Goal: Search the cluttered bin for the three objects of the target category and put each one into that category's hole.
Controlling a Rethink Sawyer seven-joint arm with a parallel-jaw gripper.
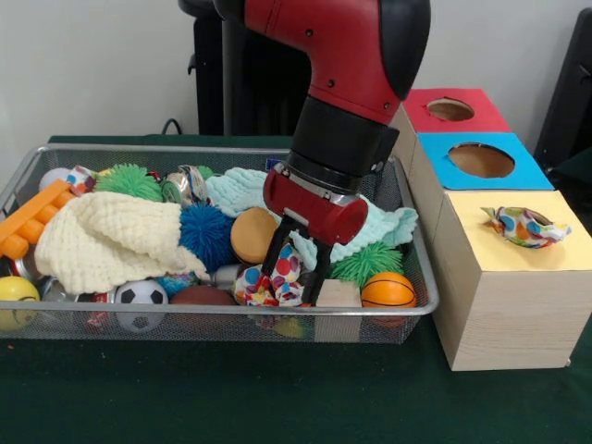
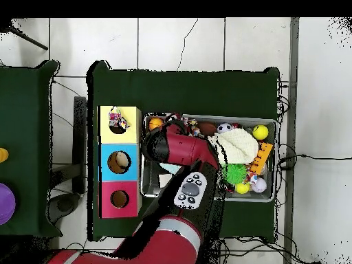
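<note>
One spotted cloth already sits at the yellow box's hole, half in, half draped over the rim. Gripper is down in the bin, black fingers straddling a second spotted cloth at the bin's 5 o'clock corner in the front view. Jaws are around it; can't tell if they're actually pinching yet.

My read: this is the grasp step on item two. Next move needs a firm close, a straight lift clear of the wire rim, then a swing toward 3 o'clock to the yellow box.

Tight spot: wood block and basketball just beside the fingers, front wall right there. Open room is only upward. The draped cloth may clog the hole. Third item not spotted from here.
</note>
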